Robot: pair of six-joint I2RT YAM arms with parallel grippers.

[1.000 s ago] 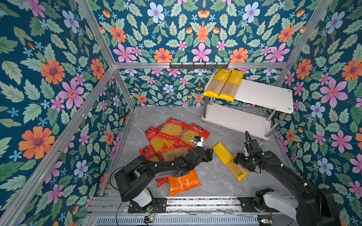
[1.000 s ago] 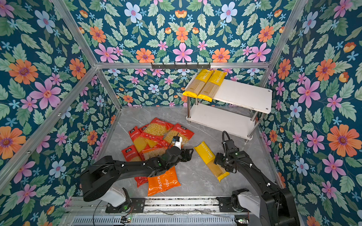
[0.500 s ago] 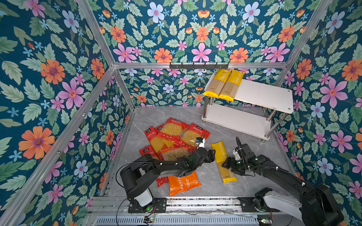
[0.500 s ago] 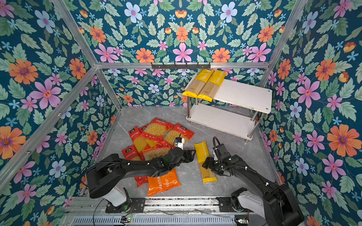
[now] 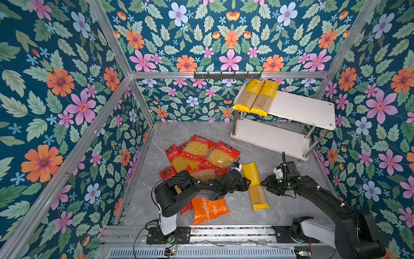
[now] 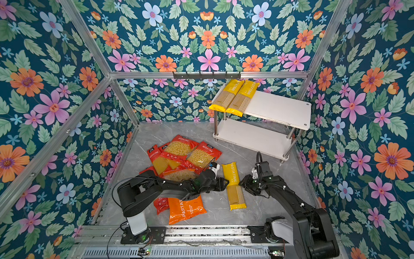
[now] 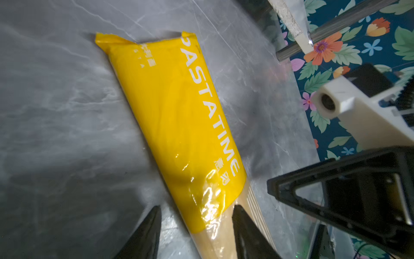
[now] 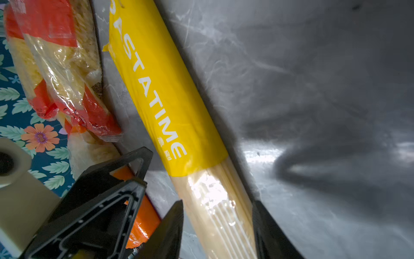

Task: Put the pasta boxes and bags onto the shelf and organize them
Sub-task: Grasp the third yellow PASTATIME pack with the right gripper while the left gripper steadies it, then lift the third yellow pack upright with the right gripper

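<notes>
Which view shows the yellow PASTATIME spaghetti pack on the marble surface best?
A top view: the yellow PASTATIME spaghetti pack lies there whole, end to end. Both wrist views crop it: label and part of the clear window only.

White capitals reading PASTATIME are running lengthwise along the yellow spaghetti pack [image 5: 252,177] lying on the table, right of the middle. In both wrist views small pale characters are sitting beside that word, too fine to read. The same PASTATIME is showing on the right-hand yellow pack [image 5: 268,95] on the shelf's [image 5: 302,107] top board, and its left neighbour [image 5: 251,93] is showing TIME. The near orange bag [image 5: 209,209] is displaying PASTATI. The red packs' [image 5: 199,148] print is staying illegible.
</notes>
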